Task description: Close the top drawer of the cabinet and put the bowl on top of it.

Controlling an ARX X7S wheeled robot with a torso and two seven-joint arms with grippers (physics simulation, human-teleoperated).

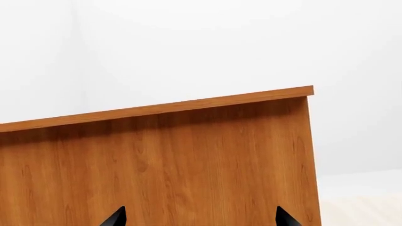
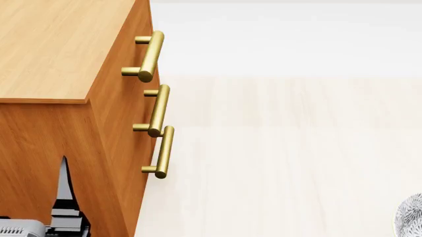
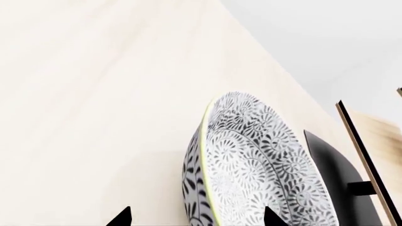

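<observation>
The orange-brown cabinet (image 2: 46, 49) fills the head view's left, flat top bare. Its top drawer (image 2: 122, 54), with a brass bar handle (image 2: 150, 54), sits flush with the two drawer fronts below. My left gripper (image 1: 201, 219) is open, facing the cabinet's plain side panel (image 1: 188, 160); two dark fingers show against that side. The white bowl (image 3: 251, 155) with dark floral pattern rests on the pale surface. Its edge (image 2: 412, 217) peeks in at the head view's lower right. My right gripper (image 3: 196, 219) is open, its fingertips standing either side of the bowl's rim.
Two lower brass handles (image 2: 160, 111) (image 2: 163, 153) jut from the cabinet front. Past the bowl stands a pale wooden rack (image 3: 370, 141) on a dark base (image 3: 333, 165). Pale wood tabletop (image 2: 283, 163) stretches between cabinet and bowl.
</observation>
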